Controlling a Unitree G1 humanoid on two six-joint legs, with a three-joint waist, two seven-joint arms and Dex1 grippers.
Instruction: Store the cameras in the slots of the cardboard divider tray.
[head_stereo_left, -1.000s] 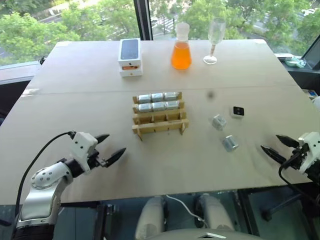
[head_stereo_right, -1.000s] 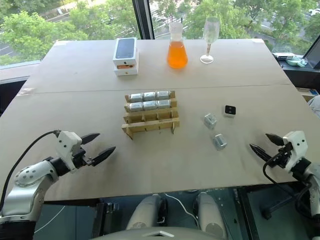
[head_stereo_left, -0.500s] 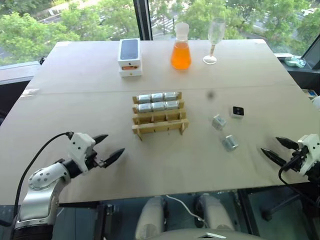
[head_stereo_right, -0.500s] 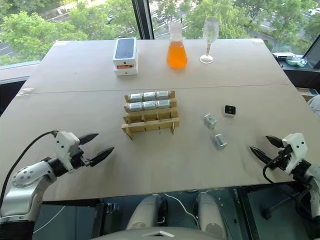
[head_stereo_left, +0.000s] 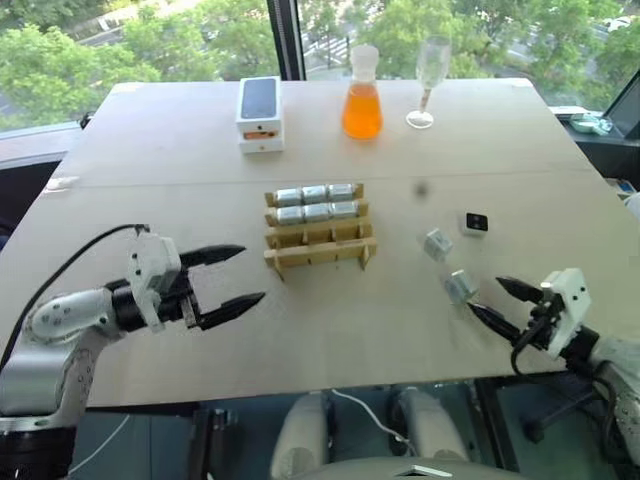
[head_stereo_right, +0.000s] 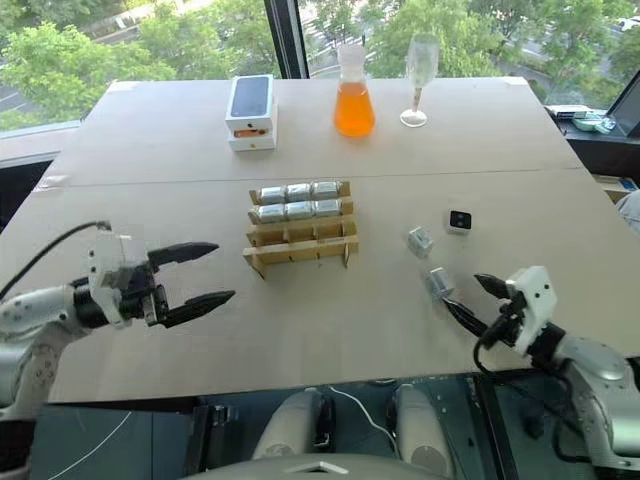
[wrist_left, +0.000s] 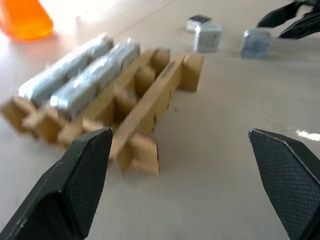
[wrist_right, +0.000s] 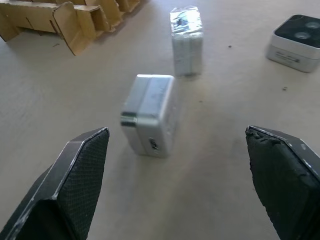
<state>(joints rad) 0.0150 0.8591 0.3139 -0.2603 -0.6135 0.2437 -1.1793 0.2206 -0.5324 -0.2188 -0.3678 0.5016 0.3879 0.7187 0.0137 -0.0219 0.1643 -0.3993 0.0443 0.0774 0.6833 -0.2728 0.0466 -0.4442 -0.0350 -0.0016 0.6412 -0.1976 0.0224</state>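
Both open grippers moved inward, right gripper near loose camera, flask, glass behind tray

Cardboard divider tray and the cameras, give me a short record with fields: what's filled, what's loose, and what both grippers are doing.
tray: cardboard divider tray, mid-table
filled: six cameras in its two far rows
empty: its one near row
loose: three cameras on the table to the tray's right
right gripper: open, empty, just short of the nearest loose camera
left gripper: open, empty, left of the tray
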